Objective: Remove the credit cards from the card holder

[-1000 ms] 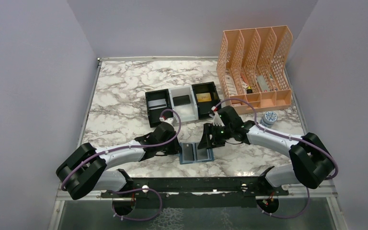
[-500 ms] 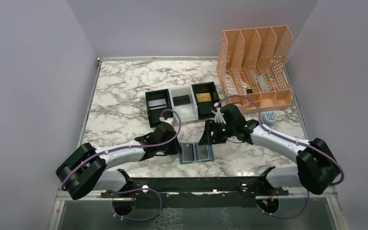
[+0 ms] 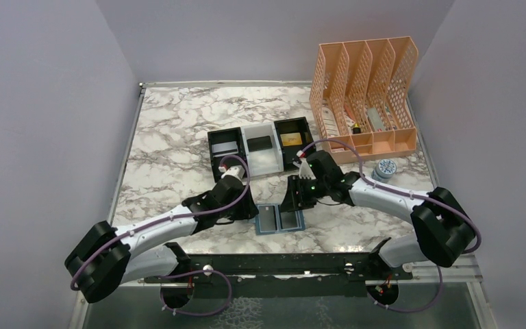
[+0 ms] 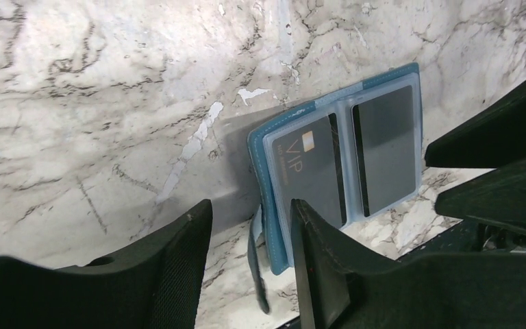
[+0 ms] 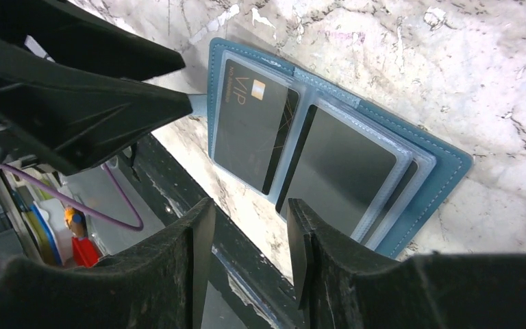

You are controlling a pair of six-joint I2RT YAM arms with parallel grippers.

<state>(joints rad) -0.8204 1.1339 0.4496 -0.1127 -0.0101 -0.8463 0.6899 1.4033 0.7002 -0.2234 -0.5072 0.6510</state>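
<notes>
Top external view, lower centre: on the marble table (image 3: 178, 137), left gripper (image 4: 250, 212) and right gripper (image 5: 250, 205) both hang with jaws parted, empty, either side of the open card holder (image 3: 280, 219). Its credit cards (image 5: 253, 130) look thin, stiff and slick, so pinching an exposed edge seems best.
</notes>
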